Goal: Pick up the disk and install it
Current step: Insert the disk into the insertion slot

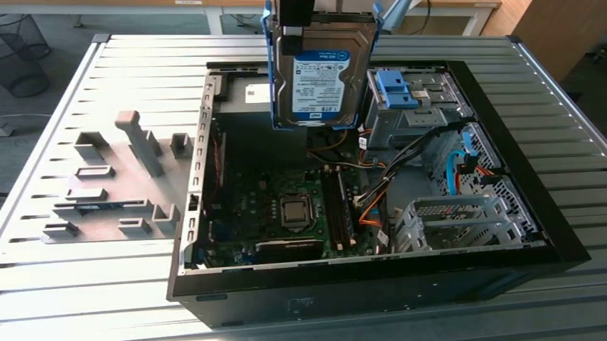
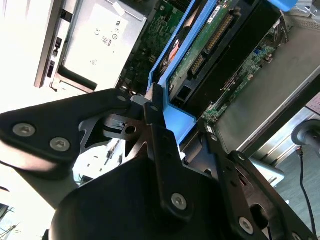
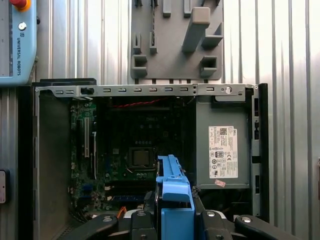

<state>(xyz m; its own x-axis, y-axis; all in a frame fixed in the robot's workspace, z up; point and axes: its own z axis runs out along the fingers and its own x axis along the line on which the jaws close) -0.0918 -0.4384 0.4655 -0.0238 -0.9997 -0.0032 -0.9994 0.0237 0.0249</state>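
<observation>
End effector [image 3: 172, 217] grips disk [image 1: 323, 74] top edge; free above open case [image 1: 360, 284].

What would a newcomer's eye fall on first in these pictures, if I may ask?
The disk, framed in bright blue rails, hangs upright in the tool above the open computer case. Below it the case lies on its side on a ribbed metal table, green circuit board exposed. A grey holder plate sits to the exterior view's left of the case.
</observation>
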